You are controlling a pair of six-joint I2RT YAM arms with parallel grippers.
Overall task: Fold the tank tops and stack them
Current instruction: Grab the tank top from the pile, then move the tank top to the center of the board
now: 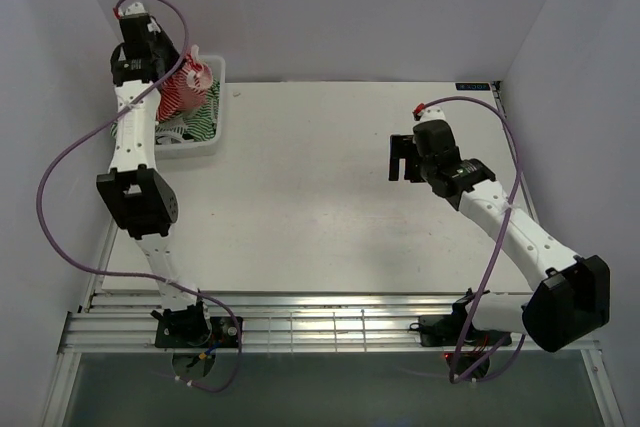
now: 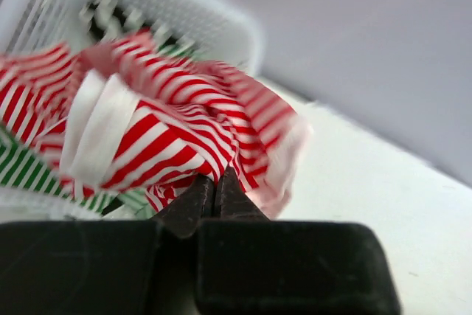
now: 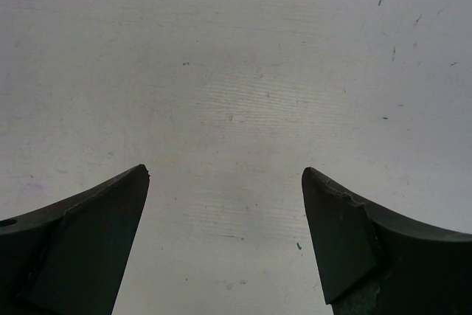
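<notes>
Red-and-white tank top [image 2: 184,123]: thin stripes, plain white edge band. Green-and-white tank top [image 2: 22,167]: thin stripes. Black-and-white tank top [image 2: 110,16]: broader stripes, blurred. Basket [image 2: 199,16]: white mesh. Table [image 1: 330,197]: off-white, few dark specks. Left gripper [image 2: 215,182], right gripper [image 3: 225,175]: black. Arms [image 1: 132,137]: white links, black joints. Cables [image 1: 41,192]: purple. Walls [image 1: 350,7]: pale lilac-white.

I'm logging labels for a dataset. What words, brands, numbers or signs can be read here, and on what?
No text can be read.
Dark strip at the table's far right edge: may carry print, too small to read.
Red-striped top, basket: no lettering shows.
</notes>
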